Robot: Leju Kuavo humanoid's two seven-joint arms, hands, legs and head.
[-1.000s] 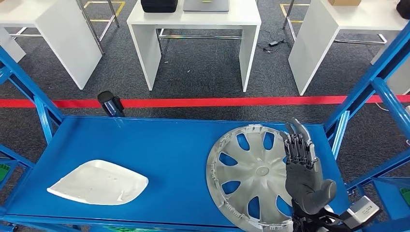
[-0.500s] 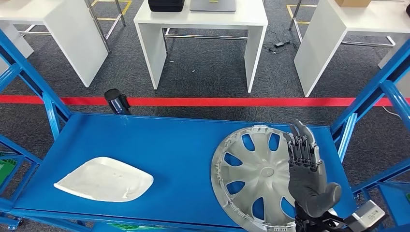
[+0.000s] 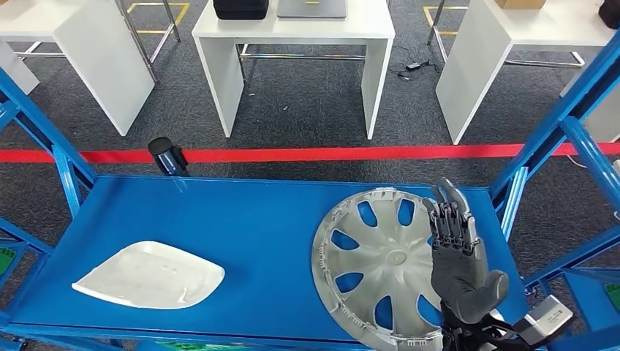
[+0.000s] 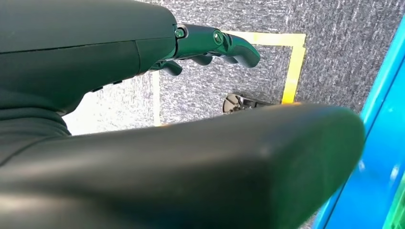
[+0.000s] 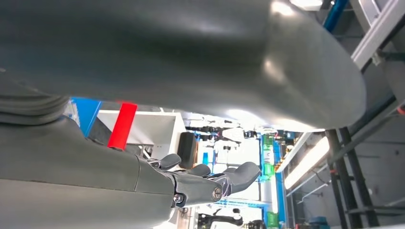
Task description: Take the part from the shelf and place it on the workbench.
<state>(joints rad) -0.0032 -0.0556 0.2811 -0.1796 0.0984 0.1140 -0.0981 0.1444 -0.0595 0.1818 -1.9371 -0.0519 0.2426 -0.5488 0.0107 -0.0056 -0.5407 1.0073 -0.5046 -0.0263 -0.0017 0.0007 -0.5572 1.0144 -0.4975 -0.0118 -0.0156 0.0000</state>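
A silver hubcap (image 3: 380,267) lies flat on the right half of the blue shelf (image 3: 256,219). A white curved plastic part (image 3: 150,276) lies on the shelf's left front. My right hand (image 3: 457,256) is raised upright over the hubcap's right edge, palm towards my head, fingers straight and apart, holding nothing. In the right wrist view the same hand (image 5: 191,181) has its fingers extended with nothing between them. My left hand (image 4: 143,95) hangs over grey carpet beside a blue shelf edge, its fingers (image 4: 215,43) loosely extended and holding nothing.
Blue shelf uprights stand at the right (image 3: 563,124) and the left (image 3: 44,139). A black cylinder (image 3: 167,156) sits at the shelf's back left corner. Beyond a red floor line (image 3: 329,154) stand white tables (image 3: 296,33) on grey carpet.
The whole view swayed slightly half a second ago and has come back. My right hand holds the same raised pose over the hubcap; the hubcap and white part lie where they were.
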